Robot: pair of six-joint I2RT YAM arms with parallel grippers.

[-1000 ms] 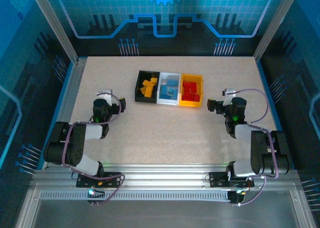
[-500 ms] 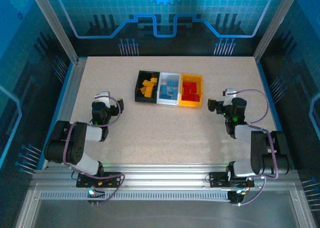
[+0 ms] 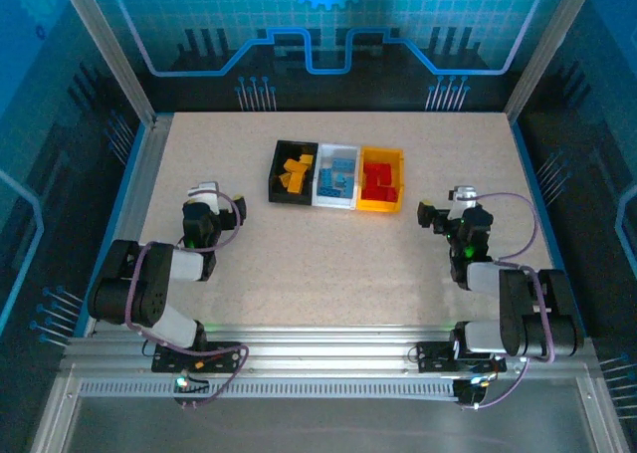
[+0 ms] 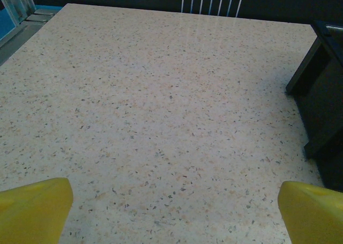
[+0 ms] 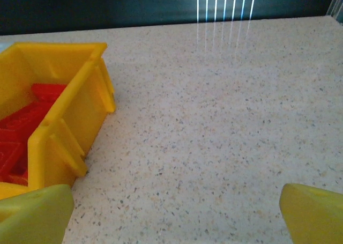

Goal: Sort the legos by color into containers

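Note:
Three containers stand side by side at the middle back of the table. The black bin [image 3: 276, 164] holds orange-yellow legos [image 3: 295, 171], the white bin [image 3: 338, 148] holds blue legos [image 3: 338, 179], and the orange-yellow bin [image 3: 381, 208] holds red legos [image 3: 379, 181]. My left gripper [image 3: 214, 198] rests low to the left of the bins, open and empty. In the left wrist view its yellow fingertips [image 4: 32, 209] frame bare table, with the black bin [image 4: 321, 104] at the right edge. My right gripper [image 3: 456, 210] is open and empty, to the right of the orange-yellow bin [image 5: 64, 120] with its red legos [image 5: 21, 126].
The speckled tabletop [image 3: 328, 264] stretches between the arms and the bins. Metal frame posts and a blue rail [image 3: 134, 189] border the table on the left, and dark walls close the back and right.
The left gripper barely moved. The right gripper shifted slightly nearer and to the right. Both stayed open, and the bins and legos did not move.

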